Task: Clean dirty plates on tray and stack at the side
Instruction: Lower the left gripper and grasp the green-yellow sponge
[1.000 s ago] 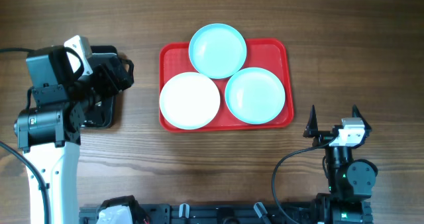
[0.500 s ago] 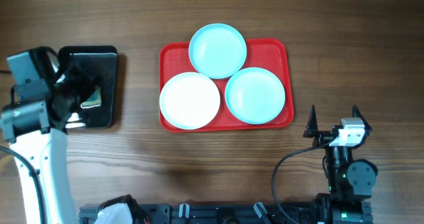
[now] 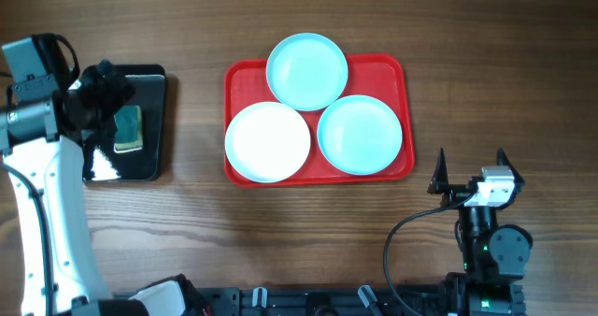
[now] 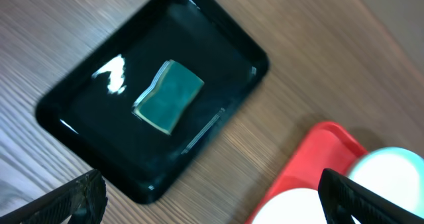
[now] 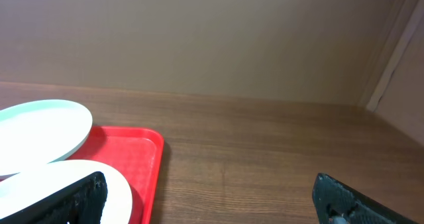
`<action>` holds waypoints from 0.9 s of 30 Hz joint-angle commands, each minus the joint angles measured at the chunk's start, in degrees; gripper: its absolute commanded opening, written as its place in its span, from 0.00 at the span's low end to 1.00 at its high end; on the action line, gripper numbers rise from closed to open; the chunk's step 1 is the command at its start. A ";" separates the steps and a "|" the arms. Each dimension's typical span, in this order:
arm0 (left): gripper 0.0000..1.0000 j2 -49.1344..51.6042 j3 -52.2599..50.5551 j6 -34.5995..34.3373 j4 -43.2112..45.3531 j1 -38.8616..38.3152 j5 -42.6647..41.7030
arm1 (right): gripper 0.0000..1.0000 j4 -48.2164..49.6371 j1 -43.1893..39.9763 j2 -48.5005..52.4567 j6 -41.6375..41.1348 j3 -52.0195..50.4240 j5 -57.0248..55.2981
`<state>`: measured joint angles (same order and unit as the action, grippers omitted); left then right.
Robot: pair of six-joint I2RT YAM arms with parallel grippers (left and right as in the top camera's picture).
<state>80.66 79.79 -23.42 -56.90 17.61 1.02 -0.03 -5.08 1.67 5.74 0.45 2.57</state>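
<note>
Three plates lie on the red tray (image 3: 392, 68): a turquoise one (image 3: 306, 71) at the back, a white one (image 3: 267, 141) front left, and a turquoise one (image 3: 360, 134) front right. My left gripper (image 3: 101, 101) is open and empty above the left part of a black tray, well left of the red tray. In the left wrist view, the red tray's corner (image 4: 318, 151) and the white plate (image 4: 291, 214) show at lower right, by the right finger. My right gripper (image 3: 470, 162) is open and empty, just right of the red tray's front right corner. The right wrist view (image 5: 212, 197) shows two plates (image 5: 40, 128) on the tray (image 5: 132, 151).
A glossy black tray (image 3: 149, 157) stands left of the red tray and holds a green sponge (image 3: 127, 129). Both also show in the left wrist view, the tray (image 4: 86, 131) and the sponge (image 4: 169, 95). Bare wooden table surrounds both trays.
My left arm has swung left over the black tray, uncovering the green sponge lying in it. The right arm and the plates have not moved.
</note>
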 commanded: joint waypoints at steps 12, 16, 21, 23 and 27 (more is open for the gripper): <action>0.84 19.91 1.07 24.72 4.35 0.50 5.92 | 1.00 0.15 -0.31 0.00 0.24 -0.15 0.52; 0.88 22.03 1.07 24.70 5.90 1.84 6.34 | 1.00 0.15 -0.31 0.00 0.26 -0.15 0.52; 0.88 25.29 1.01 24.72 6.47 4.31 6.34 | 1.00 0.13 -0.28 0.00 0.26 -0.15 0.52; 0.88 26.43 1.01 24.79 7.23 4.94 4.87 | 1.00 0.15 -0.31 0.00 0.24 -0.15 0.52; 0.88 28.30 1.01 32.17 7.78 5.07 -3.54 | 1.00 0.13 -0.31 0.00 0.26 -0.15 0.52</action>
<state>107.00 79.85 1.54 -49.41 22.50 4.84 -0.03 -5.08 1.65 5.74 0.45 2.59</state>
